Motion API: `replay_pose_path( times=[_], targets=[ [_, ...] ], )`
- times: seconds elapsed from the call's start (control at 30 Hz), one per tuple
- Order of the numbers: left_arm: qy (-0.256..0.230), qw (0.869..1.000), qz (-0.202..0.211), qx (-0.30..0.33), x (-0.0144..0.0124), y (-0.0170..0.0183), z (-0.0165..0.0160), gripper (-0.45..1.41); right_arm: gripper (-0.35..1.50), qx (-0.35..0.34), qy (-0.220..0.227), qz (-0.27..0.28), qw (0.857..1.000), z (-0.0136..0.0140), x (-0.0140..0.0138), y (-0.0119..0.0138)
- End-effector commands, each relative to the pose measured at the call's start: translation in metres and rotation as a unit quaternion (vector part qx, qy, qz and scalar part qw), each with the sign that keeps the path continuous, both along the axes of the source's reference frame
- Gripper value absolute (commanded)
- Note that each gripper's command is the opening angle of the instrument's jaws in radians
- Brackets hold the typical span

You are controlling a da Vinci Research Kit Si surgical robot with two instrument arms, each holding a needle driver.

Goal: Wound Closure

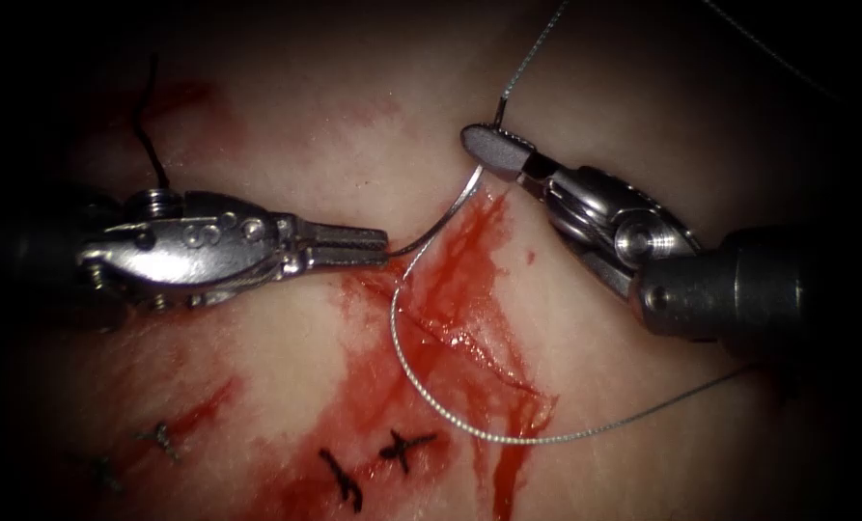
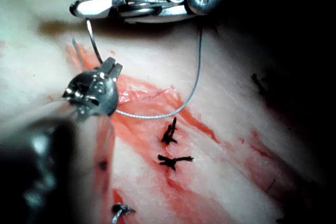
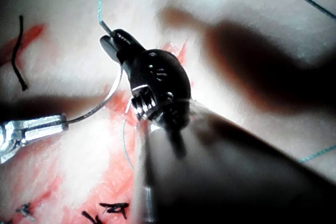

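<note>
While the needle (image 1: 440, 220) is spanning above the cut | left tool (image 1: 384, 247) is clamping its tip | right tool (image 1: 496, 147) is clamping its thread (image 1: 469, 429) end.

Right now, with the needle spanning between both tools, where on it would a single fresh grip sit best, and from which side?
Probably the bare middle of the needle, approached from above. The left tool is shut on the end nearest it, and the right tool is shut near the thread end. The arc between them hangs free above the tissue, just left of the cut.
</note>
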State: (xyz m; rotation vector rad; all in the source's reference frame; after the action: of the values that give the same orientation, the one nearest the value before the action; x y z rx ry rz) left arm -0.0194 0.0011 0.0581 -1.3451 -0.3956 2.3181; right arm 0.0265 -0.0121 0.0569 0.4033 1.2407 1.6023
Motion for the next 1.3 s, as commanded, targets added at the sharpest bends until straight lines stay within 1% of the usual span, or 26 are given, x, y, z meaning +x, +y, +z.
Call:
replay_pose_path(
  times=[0.03,0.07,0.2,0.27,0.3,0.33,0.4,0.47,0.53,0.57,0.6,0.67,0.7,0.73,0.8,0.83,0.87,0.9,0.93,0.97,1.0,1.03,1.1,1.13,1.23,1.3],
  targets=[
    [-0.002,1.000,0.002,0.002,-0.0005,-0.0002,0.0005,-0.45,-0.20,-0.001,0.002,-0.002,1.000,0.0002,0.0009,0.0000],
    [-0.002,1.000,0.002,0.001,-0.0006,-0.0002,0.0005,-0.45,-0.35,-0.001,0.003,-0.004,1.000,0.0003,0.0009,-0.0001],
    [-0.001,1.000,0.002,0.002,-0.0007,-0.0001,0.0006,-0.43,-0.35,0.007,0.012,-0.018,1.000,0.0001,0.0008,-0.0004],
    [0.003,1.000,-0.007,0.000,-0.0010,0.0005,0.0006,0.25,-0.35,0.008,0.011,-0.019,1.000,0.0001,0.0007,-0.0005],
    [-0.002,1.000,-0.018,-0.002,-0.0011,0.0011,0.0004,0.67,-0.35,0.008,0.011,-0.019,1.000,0.0001,0.0006,-0.0005],
    [-0.010,1.000,-0.025,-0.002,-0.0010,0.0015,0.0003,0.94,-0.35,-0.002,0.006,-0.024,1.000,0.0001,0.0005,-0.0005],
    [-0.031,0.999,-0.042,0.009,-0.0005,0.0027,-0.0003,1.19,-0.35,-0.023,-0.007,-0.035,0.999,0.0003,0.0003,-0.0003],
    [-0.042,0.996,-0.066,0.033,0.0002,0.0038,-0.0010,1.24,-0.35,-0.058,-0.028,-0.052,0.997,0.0004,-0.0001,-0.0001],
    [-0.053,0.993,-0.083,0.058,0.0013,0.0051,-0.0018,1.24,-0.35,-0.082,-0.024,-0.048,0.995,0.0006,-0.0009,0.0002],
    [-0.055,0.993,-0.086,0.063,0.0017,0.0056,-0.0020,1.24,-0.35,-0.114,-0.013,-0.063,0.991,0.0007,-0.0011,0.0005],
    [-0.054,0.993,-0.087,0.065,0.0023,0.0061,-0.0022,1.24,-0.35,-0.155,0.024,-0.080,0.984,0.0009,-0.0015,0.0008],
    [-0.052,0.992,-0.090,0.066,0.0032,0.0066,-0.0021,1.24,-0.35,-0.194,0.071,-0.067,0.976,0.0010,-0.0018,0.0014],
    [-0.051,0.992,-0.092,0.066,0.0035,0.0068,-0.0019,1.21,-0.35,-0.226,0.056,-0.060,0.971,0.0008,-0.0018,0.0016],
    [-0.047,0.993,-0.092,0.065,0.0039,0.0070,-0.0015,1.19,-0.35,-0.239,0.048,-0.065,0.968,0.0006,-0.0018,0.0018],
    [-0.048,0.994,-0.069,0.070,0.0045,0.0069,-0.0003,1.11,-0.35,-0.257,0.044,-0.067,0.963,0.0001,-0.0017,0.0020],
    [-0.054,0.994,-0.053,0.073,0.0047,0.0067,0.0003,0.99,-0.35,-0.269,0.045,-0.071,0.959,-0.0003,-0.0016,0.0019],
    [-0.061,0.994,-0.039,0.076,0.0049,0.0063,0.0010,0.78,-0.35,-0.272,0.048,-0.077,0.958,-0.0005,-0.0015,0.0018],
    [-0.066,0.995,-0.028,0.076,0.0051,0.0059,0.0017,0.49,-0.35,-0.274,0.059,-0.092,0.956,-0.0009,-0.0013,0.0017],
    [-0.071,0.995,-0.017,0.071,0.0053,0.0051,0.0026,-0.10,-0.35,-0.276,0.075,-0.113,0.952,-0.0011,-0.0011,0.0016],
    [-0.069,0.993,-0.024,0.091,0.0054,0.0046,0.0032,-0.45,-0.35,-0.278,0.090,-0.133,0.947,-0.0012,-0.0008,0.0015],
    [-0.065,0.989,-0.040,0.129,0.0055,0.0041,0.0038,-0.45,-0.35,-0.278,0.099,-0.143,0.945,-0.0013,-0.0004,0.0014],
    [-0.063,0.987,-0.047,0.143,0.0055,0.0035,0.0045,-0.45,-0.35,-0.279,0.091,-0.134,0.947,-0.0015,0.0001,0.0012],
    [-0.061,0.987,-0.047,0.141,0.0053,0.0029,0.0054,-0.45,-0.35,-0.307,0.070,-0.129,0.940,-0.0020,0.0008,0.0009],
    [-0.061,0.987,-0.046,0.145,0.0051,0.0026,0.0058,-0.45,-0.35,-0.319,0.069,-0.133,0.936,-0.0024,0.0012,0.0009],
    [-0.054,0.983,-0.031,0.175,0.0048,0.0018,0.0064,-0.45,-0.35,-0.367,0.087,-0.169,0.911,-0.0033,0.0019,0.0015],
    [-0.043,0.978,-0.020,0.201,0.0046,0.0012,0.0066,-0.45,-0.35,-0.392,0.085,-0.181,0.898,-0.0038,0.0018,0.0019]
  ],
)
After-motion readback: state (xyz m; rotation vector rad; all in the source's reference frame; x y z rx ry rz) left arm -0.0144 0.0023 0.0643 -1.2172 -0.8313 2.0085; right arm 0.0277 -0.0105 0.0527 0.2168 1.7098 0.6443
